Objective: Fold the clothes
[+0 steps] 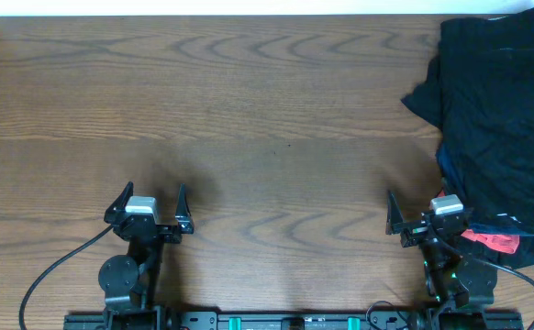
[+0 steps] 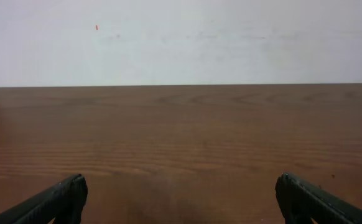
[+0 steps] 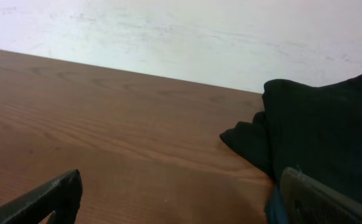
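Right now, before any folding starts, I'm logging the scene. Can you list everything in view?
table: one, brown wood grain, fills the overhead view
clothes heap: one pile, black and navy, number of pieces unclear, at the table's far right edge
red piece: one, red, at the heap's near end, close to the right gripper
wall: one, white, behind the table
left gripper: one, black, open, near left over bare table
right gripper: one, black, open, near right beside the clothes heap
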{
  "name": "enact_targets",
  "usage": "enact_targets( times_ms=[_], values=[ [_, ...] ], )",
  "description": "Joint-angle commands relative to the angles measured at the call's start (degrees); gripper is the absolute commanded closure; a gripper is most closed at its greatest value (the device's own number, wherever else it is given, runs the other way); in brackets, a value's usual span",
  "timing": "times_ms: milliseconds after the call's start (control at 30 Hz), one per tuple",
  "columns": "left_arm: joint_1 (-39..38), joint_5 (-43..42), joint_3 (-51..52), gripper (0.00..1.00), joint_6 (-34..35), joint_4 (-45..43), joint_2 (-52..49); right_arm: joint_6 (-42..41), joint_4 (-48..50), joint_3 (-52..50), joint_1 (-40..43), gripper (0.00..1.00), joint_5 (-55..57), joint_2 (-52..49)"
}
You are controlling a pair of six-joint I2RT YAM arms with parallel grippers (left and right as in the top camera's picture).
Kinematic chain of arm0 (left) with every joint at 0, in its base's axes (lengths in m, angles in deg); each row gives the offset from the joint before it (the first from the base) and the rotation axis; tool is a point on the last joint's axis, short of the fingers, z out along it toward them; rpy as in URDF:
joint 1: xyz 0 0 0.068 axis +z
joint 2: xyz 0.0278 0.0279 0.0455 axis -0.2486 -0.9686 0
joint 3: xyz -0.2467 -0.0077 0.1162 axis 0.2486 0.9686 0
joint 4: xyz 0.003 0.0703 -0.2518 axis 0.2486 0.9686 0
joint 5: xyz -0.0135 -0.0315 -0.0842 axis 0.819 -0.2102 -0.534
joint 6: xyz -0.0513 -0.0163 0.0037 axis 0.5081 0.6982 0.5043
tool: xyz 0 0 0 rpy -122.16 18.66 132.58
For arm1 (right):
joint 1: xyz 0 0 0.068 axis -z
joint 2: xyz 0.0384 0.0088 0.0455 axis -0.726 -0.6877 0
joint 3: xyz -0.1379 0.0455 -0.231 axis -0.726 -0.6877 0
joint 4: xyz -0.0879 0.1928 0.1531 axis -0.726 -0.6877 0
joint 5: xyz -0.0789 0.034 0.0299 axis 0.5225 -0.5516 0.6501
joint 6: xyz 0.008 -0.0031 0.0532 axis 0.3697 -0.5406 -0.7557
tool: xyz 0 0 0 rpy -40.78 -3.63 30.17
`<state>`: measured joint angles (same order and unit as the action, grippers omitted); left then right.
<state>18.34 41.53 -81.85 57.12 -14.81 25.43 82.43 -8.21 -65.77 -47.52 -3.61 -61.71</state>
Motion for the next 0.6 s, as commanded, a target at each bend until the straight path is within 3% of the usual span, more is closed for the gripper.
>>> enact_targets(
  times_ms=[0, 367, 567],
  values=[
    [-0.2, -1.2, 0.7, 0.02, 0.5, 2.3, 0.4, 0.5, 0.1, -0.3, -0.1, 0.01, 0.1, 0.4],
    [-0.2, -1.2, 0.7, 0.02, 0.5, 1.3, 0.4, 0.6, 0.4, -0.3, -0.1, 0.01, 0.5, 0.4],
    [-0.2, -1.2, 0.7, 0.02, 0.5, 1.3, 0.4, 0.4, 5.7, -0.3, -0.1, 0.01, -0.5, 0.4]
  ],
)
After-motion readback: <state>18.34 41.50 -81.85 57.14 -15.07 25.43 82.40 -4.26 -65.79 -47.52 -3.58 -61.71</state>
